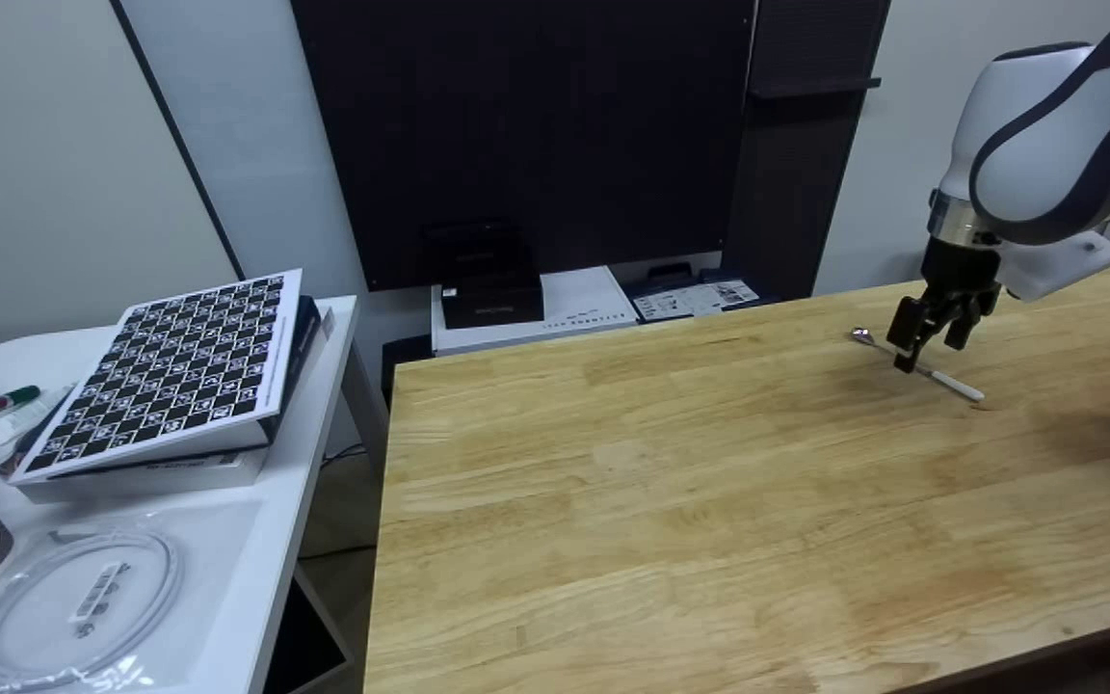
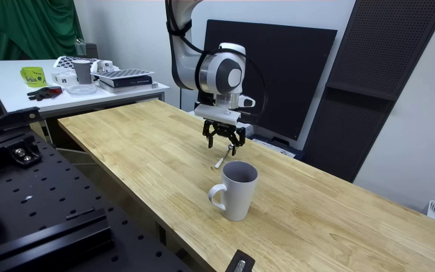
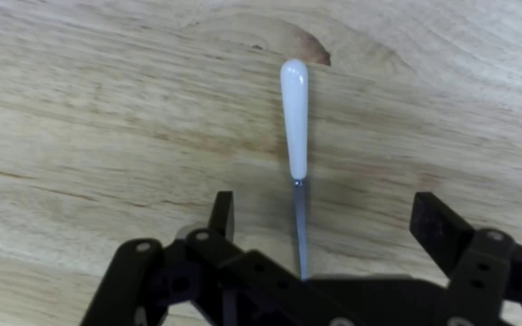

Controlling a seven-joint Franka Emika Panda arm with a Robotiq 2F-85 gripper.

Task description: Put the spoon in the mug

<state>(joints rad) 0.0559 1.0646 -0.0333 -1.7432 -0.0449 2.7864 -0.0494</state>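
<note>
Pincer (image 2: 222,146), one, black: we record its fingers (image 3: 440,233) spread well apart, hanging over the wooden counter (image 1: 632,511).

Spoon (image 3: 298,170), one, white-handled, otherwise silvery: lying on the counter below the pincer. In the wrist view we see it between the fingers, a gap on each side, its handle end toward 12 o'clock, its lower part hidden behind the pincer. In an exterior view we read the bowl (image 1: 861,334) toward 10 o'clock, the handle end toward 4.

Mug (image 2: 238,194), one, pale grey: upright on the counter. In that exterior view we place its handle at 9 o'clock and the spoon off toward 11.

Lime-green cup (image 2: 33,76), one: on a white counter (image 2: 8,81), at the pincer's 10 o'clock in an exterior view.
</note>
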